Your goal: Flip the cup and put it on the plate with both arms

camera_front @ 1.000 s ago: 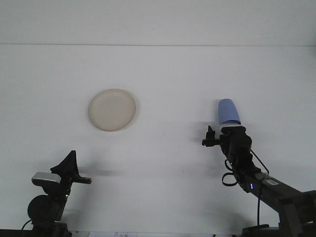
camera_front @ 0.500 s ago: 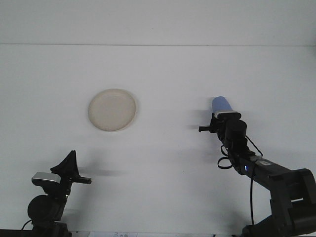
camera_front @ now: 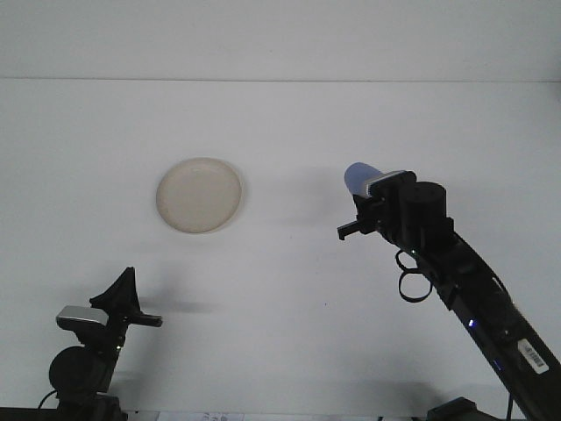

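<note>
A round cream plate [camera_front: 200, 195] lies flat on the white table, left of centre. My right gripper [camera_front: 372, 188] is shut on a blue cup [camera_front: 358, 177] and holds it above the table, well to the right of the plate. The cup leans up and to the left out of the gripper, and its lower part is hidden by the gripper. My left gripper [camera_front: 128, 303] rests low at the bottom left, below the plate and far from the cup.
The white table [camera_front: 280, 132] runs back to a far edge against a pale wall. My right arm [camera_front: 465, 294] slants across the lower right, with a cable loop hanging under it.
The right arm has risen and swung left, carrying the cup up and toward the plate; the cup now leans further left. The left arm has not moved.
</note>
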Tool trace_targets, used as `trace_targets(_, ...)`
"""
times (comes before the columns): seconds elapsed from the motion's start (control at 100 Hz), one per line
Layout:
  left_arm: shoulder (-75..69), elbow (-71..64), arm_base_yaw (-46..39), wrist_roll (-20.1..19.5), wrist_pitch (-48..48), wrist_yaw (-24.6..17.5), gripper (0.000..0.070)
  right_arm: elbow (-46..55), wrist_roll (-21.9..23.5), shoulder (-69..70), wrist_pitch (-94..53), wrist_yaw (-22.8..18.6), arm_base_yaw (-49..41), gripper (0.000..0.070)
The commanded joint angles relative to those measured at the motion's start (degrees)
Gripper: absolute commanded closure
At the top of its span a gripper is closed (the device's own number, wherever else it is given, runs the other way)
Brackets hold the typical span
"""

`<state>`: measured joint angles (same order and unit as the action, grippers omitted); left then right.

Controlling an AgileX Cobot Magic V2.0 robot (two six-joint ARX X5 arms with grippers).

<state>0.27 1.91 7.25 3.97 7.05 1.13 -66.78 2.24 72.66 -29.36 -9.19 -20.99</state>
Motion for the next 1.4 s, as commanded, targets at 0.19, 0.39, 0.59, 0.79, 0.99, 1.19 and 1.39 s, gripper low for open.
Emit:
trace_targets(0.19,0.0,-1.1,-0.1,0.2,0.6,-0.1,0.0686,-23.2,-7.5,9.0,-39.2,0.7,-9.1,0.0697)
trace_targets(0.39,0.0,-1.1,-0.1,0.2,0.6,-0.1,0.0685,-28.2,-9.1,16.5,-49.2,4.2,-15.8,0.0697)
trace_targets(0.59,0.0,-1.1,-0.1,0.2,0.6,-0.1,0.0685,-28.2,-8.4,21.2,-49.2,4.7,-20.7,0.0697)
trace_targets(0.79,0.0,-1.1,-0.1,0.2,0.6,-0.1,0.0685,-28.2,-8.1,25.3,-49.2,4.7,-24.3,0.0697)
trace_targets(0.99,0.0,-1.1,-0.1,0.2,0.6,-0.1,0.0686,-28.2,-8.1,29.8,-49.2,4.7,-25.8,0.0697)
trace_targets(1.19,0.0,-1.1,-0.1,0.2,0.6,-0.1,0.0685,-28.2,-8.0,32.5,-49.2,4.7,-26.1,0.0697)
trace_targets(1.39,0.0,-1.1,-0.1,0.2,0.6,-0.1,0.0685,-28.2,-8.3,34.2,-49.2,4.8,-25.8,0.0696)
